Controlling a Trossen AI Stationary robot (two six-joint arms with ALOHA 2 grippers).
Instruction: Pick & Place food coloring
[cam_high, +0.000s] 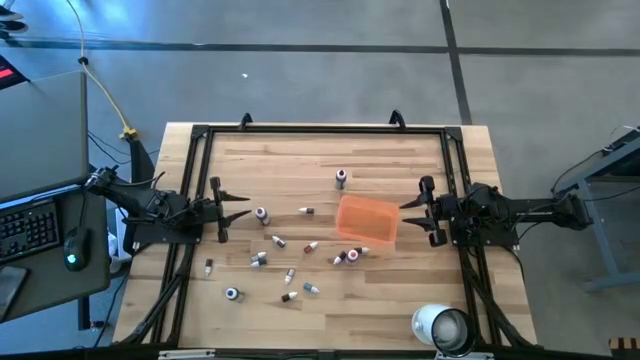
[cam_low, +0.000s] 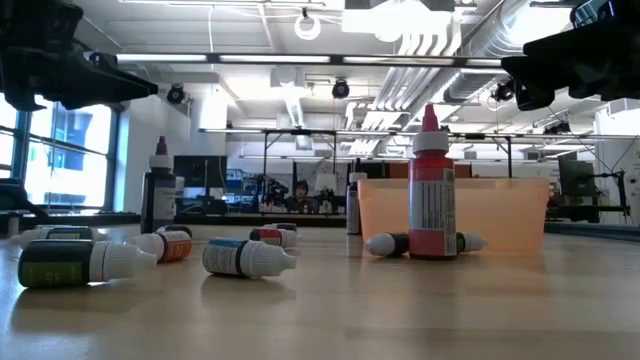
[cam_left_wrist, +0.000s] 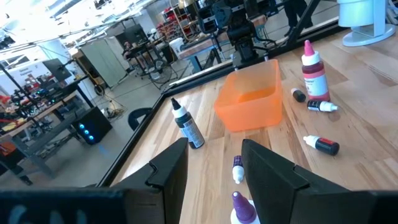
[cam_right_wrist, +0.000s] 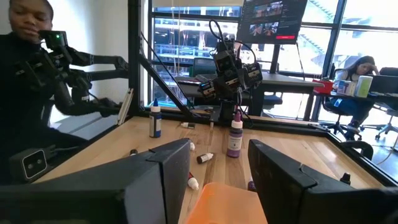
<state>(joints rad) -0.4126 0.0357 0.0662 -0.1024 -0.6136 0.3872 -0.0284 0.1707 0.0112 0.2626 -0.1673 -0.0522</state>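
On table centre: translucent orange rectangular plastic tray (cam_high: 367, 219), nothing visible inside from above; interior looks bare in left wrist view too.
Progress: judged at the very start; no tiny food coloring bottle seen in tray, none held, all still out on the light wooden tabletop (cam_high: 330, 320).
Bottles, spread: about a dozen, scattered from mid-table toward the near-left part of the surface, most lying on their sides, a few upright.
Bottle, far side: dark-bodied bottle (cam_high: 341, 178) upright, between tray and far edge, apart from tray.
Bottle, by left gripper: purple-capped bottle (cam_high: 261, 214) upright, just ahead of the left fingertips, not touching.
Bottle, by tray: tall red bottle with red cap (cam_low: 431, 182) upright just beside tray's near side; small dark bottle (cam_high: 352, 256) lying next to it.
Bottle, near edge: white-capped bottle (cam_high: 232, 294) toward near-left corner, well apart from tray.
Left gripper (cam_high: 240, 209): at left edge, fingers apart, holding nothing, touching nothing.
Right gripper (cam_high: 410, 214): at right side, just beside tray's right end, fingers apart, holding nothing; contact with tray cannot be told.
Other: large white cylindrical roll (cam_high: 442, 327) at near-right corner, untouched.
Left to do: every bottle, by the look of it.
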